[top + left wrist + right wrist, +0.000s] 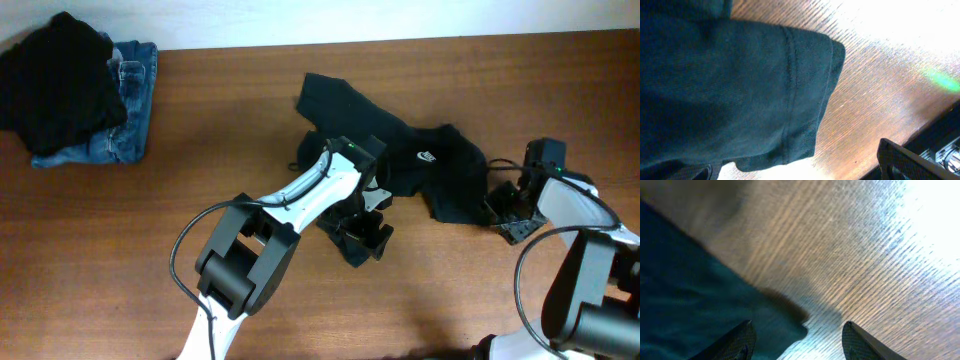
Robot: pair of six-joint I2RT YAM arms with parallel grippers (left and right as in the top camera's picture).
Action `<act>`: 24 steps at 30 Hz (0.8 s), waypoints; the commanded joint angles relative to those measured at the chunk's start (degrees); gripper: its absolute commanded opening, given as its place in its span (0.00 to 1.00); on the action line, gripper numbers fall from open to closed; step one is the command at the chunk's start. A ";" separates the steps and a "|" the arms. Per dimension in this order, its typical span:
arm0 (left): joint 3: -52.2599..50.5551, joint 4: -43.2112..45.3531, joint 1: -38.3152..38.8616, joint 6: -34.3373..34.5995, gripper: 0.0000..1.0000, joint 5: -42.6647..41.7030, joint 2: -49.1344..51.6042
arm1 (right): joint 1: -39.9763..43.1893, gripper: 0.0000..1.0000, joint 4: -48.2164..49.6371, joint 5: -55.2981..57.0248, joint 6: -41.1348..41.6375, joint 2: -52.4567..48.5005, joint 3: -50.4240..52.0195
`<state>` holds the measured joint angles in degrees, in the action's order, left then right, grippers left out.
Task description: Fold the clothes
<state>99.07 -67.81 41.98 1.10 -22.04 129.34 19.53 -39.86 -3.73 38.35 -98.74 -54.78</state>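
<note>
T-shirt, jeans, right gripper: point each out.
T-shirt [410,140]: overhead view, middle of the dark cloth.
jeans [135,120]: overhead view, bare denim near its right edge.
right gripper [797,330]: right wrist view, midway between its fingers.

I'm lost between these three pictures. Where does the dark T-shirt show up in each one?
Overhead: the T-shirt lies crumpled right of centre, in the upper half.
Left wrist: the T-shirt fills the left half, with a stitched hem showing.
Right wrist: the T-shirt covers the lower left corner.
Shared landmark: the wooden table lies under it in all three.
</note>
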 commanded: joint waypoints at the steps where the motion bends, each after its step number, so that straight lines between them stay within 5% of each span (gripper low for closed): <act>1: -0.61 1.88 -0.22 -1.16 0.99 3.02 1.27 | 0.37 0.61 -0.02 2.01 -0.68 -2.40 0.55; 24: -0.79 2.51 -0.22 -1.16 0.99 3.87 1.27 | -4.31 0.47 5.14 -0.31 -2.36 -4.20 0.55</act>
<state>99.07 -66.94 42.00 1.10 -21.45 129.21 17.12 -35.22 -2.83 36.40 -100.27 -55.02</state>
